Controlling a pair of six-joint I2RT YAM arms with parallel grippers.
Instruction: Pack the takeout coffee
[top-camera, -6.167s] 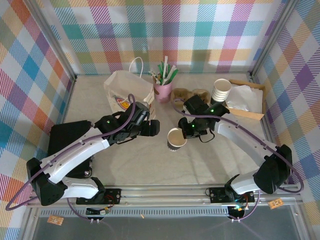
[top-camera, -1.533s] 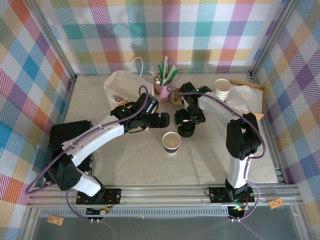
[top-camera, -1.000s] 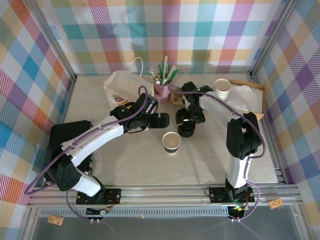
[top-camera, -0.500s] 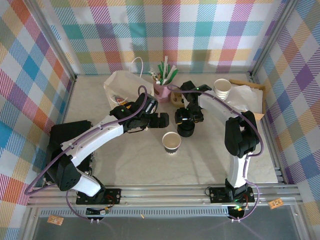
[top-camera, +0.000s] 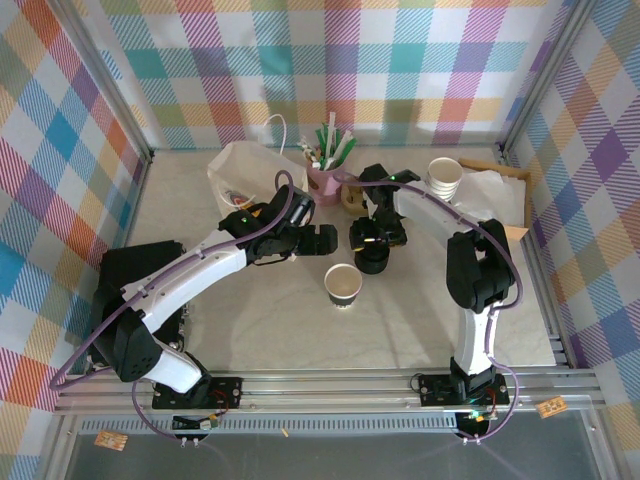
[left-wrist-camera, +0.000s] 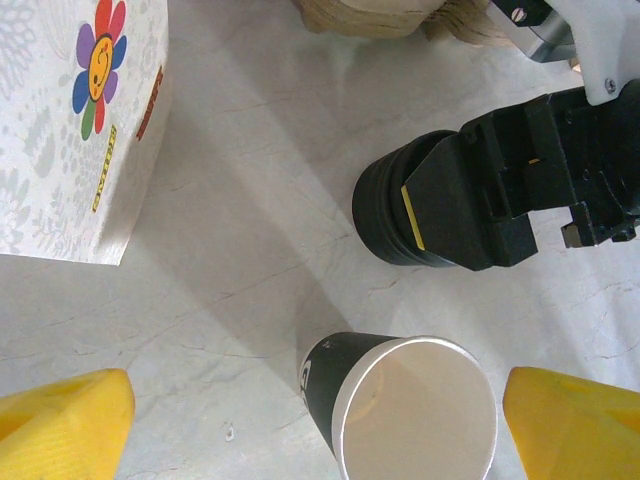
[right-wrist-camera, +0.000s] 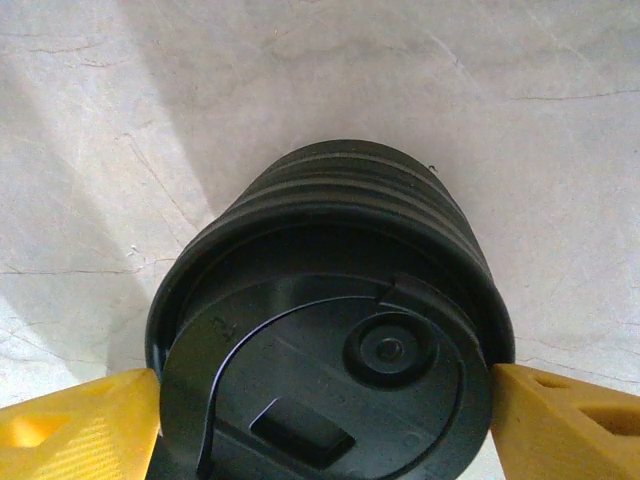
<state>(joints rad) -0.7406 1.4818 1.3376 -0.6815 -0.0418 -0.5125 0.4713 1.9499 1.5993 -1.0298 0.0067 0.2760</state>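
right gripper straddles black lid stack, jaws wide at top lid's rim, cant tell if pinching. left gripper spread, hovers over lidless coffee cup mid-table nr paper bag. step: fetching lid. next prob: lift one lid only, cap cup.

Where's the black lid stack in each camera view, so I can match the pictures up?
Top external: black lid stack just right of centre, up and right of the open paper cup.
Left wrist: upper middle, its right side hidden by the claw.
Right wrist: centre and lower frame, seen from above.
Shared landmark: the right claw, yellow fingertips either side of the stack.
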